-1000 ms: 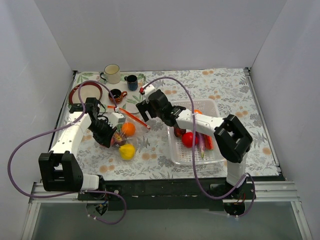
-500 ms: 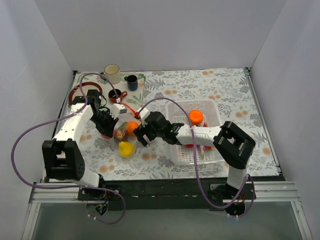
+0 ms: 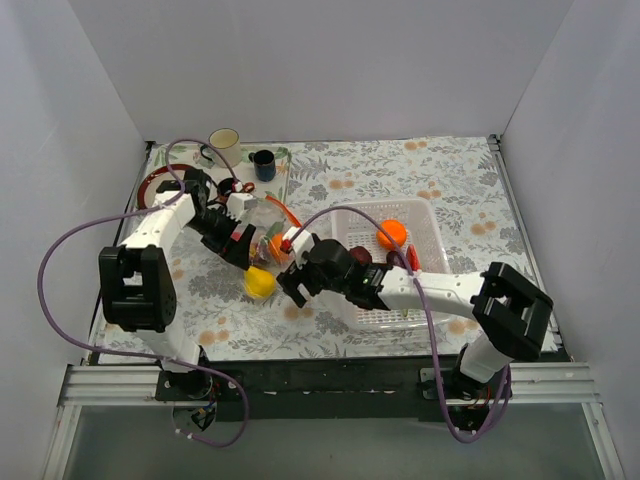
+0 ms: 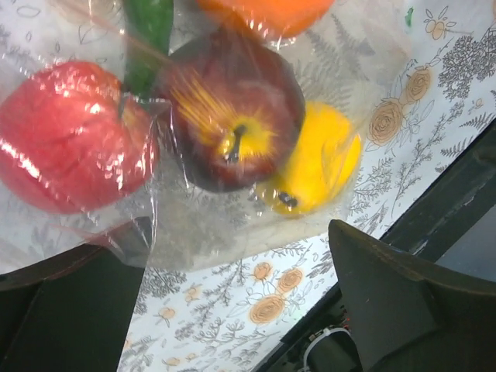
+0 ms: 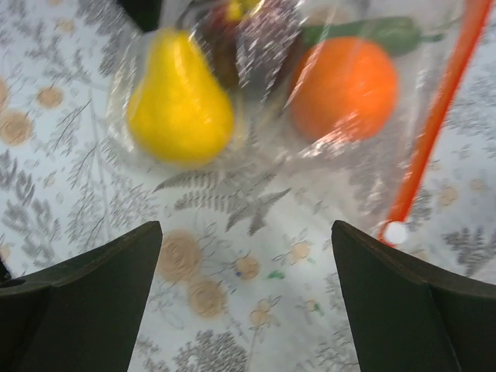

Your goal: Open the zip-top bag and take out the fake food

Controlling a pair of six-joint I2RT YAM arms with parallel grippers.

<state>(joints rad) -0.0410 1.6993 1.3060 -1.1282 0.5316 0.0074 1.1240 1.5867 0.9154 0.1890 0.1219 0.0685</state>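
The zip-top bag [image 3: 262, 232] lies on the flowered cloth left of centre, its orange-red zip strip [image 5: 434, 116] along one side. Through the clear plastic I see fake food: a yellow pear [image 5: 178, 97], an orange ball [image 5: 345, 85], a dark red apple [image 4: 232, 116], a red fruit [image 4: 66, 136] and a green piece [image 4: 147, 31]. My left gripper [image 4: 240, 302] is open at the bag's left end, and a bag corner lies against one finger [image 4: 70, 310]. My right gripper [image 5: 248, 294] is open just short of the bag, over bare cloth. In the top view the pear [image 3: 260, 284] lies between both grippers.
A white perforated basket [image 3: 425, 215] stands right of the bag with an orange ball [image 3: 392, 234] and red pieces inside. At the back left are a cream mug [image 3: 224, 146], a dark blue mug [image 3: 264, 163] and a red-rimmed plate [image 3: 165, 185]. White walls enclose the table.
My left gripper, shut on the bag earlier, now stands open. My right arm swung towards the front to the bag's near side. The bag shifted slightly towards the back.
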